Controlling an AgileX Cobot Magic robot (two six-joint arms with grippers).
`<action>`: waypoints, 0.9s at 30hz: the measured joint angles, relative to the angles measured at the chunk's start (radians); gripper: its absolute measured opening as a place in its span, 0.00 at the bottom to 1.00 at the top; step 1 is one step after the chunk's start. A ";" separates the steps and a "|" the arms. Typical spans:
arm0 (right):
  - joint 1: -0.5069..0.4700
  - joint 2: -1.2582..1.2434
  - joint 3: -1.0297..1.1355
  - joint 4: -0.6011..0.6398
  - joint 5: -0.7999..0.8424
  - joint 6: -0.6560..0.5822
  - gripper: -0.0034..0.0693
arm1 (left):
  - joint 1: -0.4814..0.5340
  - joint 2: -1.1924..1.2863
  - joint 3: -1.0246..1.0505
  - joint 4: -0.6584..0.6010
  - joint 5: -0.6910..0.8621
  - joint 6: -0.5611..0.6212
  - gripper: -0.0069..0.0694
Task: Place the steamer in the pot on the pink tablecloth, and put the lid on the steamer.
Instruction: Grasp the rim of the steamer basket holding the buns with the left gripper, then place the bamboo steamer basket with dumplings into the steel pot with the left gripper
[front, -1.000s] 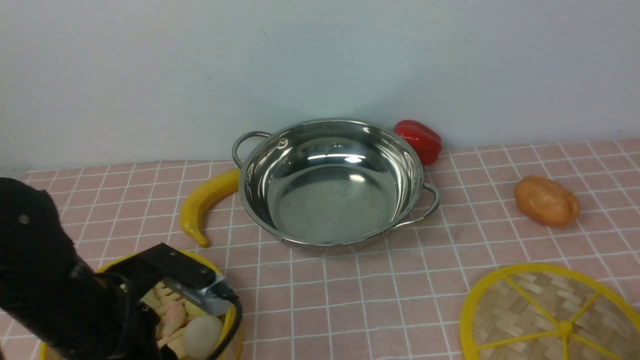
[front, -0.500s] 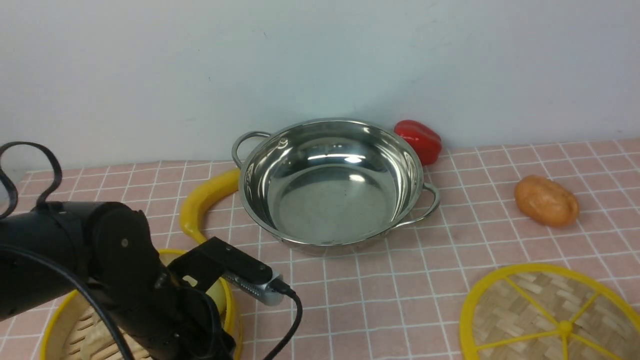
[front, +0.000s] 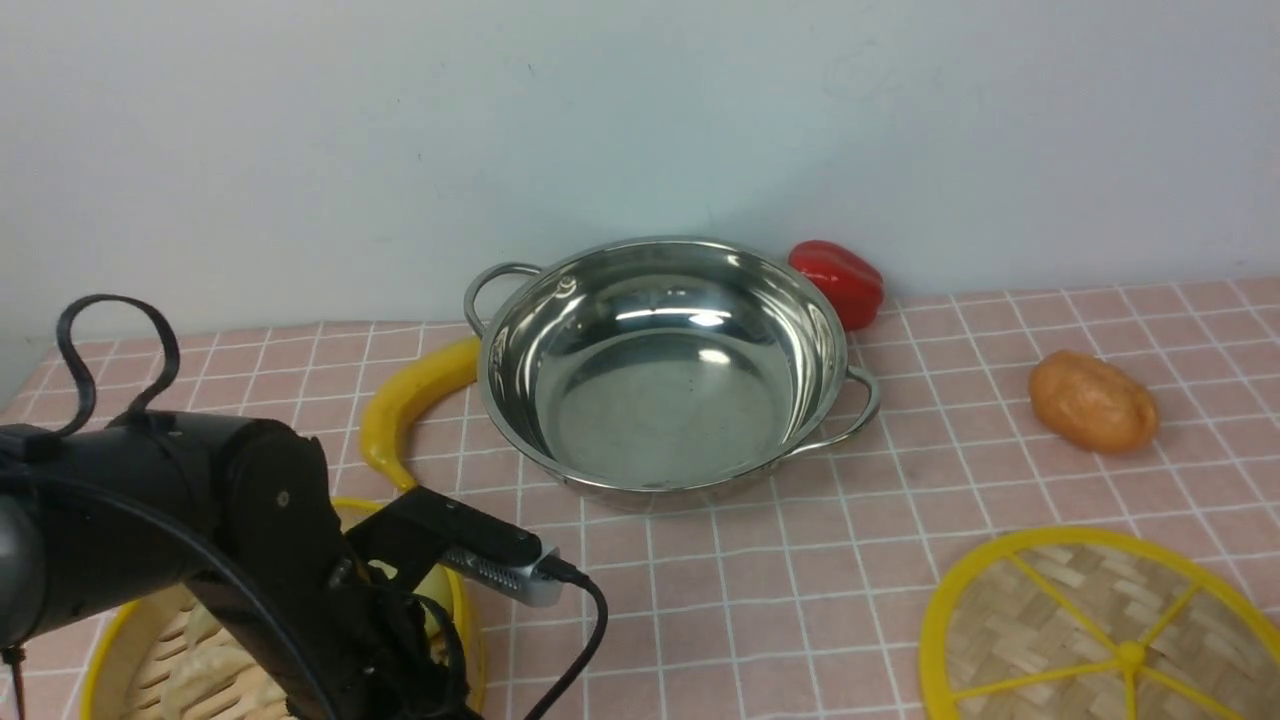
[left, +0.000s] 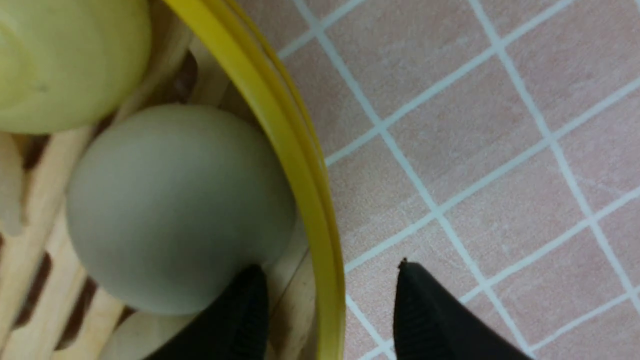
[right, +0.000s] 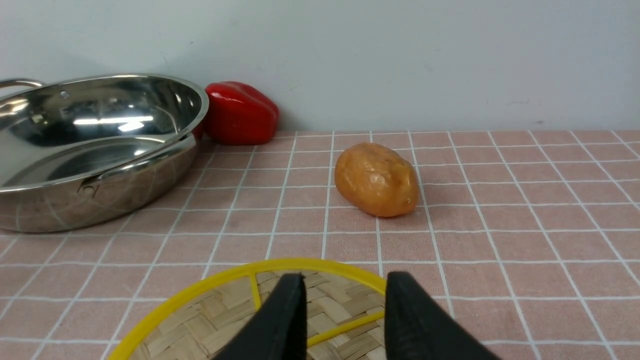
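The steamer (front: 125, 655) sits at the front left of the pink tablecloth (front: 700, 600), mostly hidden under my left arm. My left gripper (front: 440, 685) is low at its right rim. In the left wrist view the gripper (left: 328, 265) is open and straddles the yellow rim (left: 295, 150), with one finger inside by a pale round bun (left: 175, 205) and one outside over the cloth. The steel pot (front: 660, 400) stands empty at the back centre. The woven lid (front: 1090, 630) lies at the front right. My right gripper (right: 345, 277) is part open, well above the table and short of the lid (right: 225, 315).
A yellow banana (front: 410, 400) lies against the pot's left side, between the pot and the steamer. A red pepper (front: 838, 280) sits behind the pot's right by the wall. An orange potato (front: 1092, 402) lies to the right, beyond the lid.
My left arm has swung forward and to the right over the steamer, and its gripper has come down at the steamer's right rim. The pot, the lid and the steamer have not moved.
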 joint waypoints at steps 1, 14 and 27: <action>0.000 0.000 0.000 0.000 0.000 0.000 0.38 | 0.000 0.012 0.000 0.000 0.006 -0.001 0.52; 0.000 0.000 0.000 0.000 0.000 0.000 0.38 | -0.002 0.004 -0.076 0.010 0.079 0.006 0.13; 0.000 0.000 0.000 0.000 0.000 0.000 0.38 | -0.002 -0.028 -0.463 0.120 0.379 0.126 0.13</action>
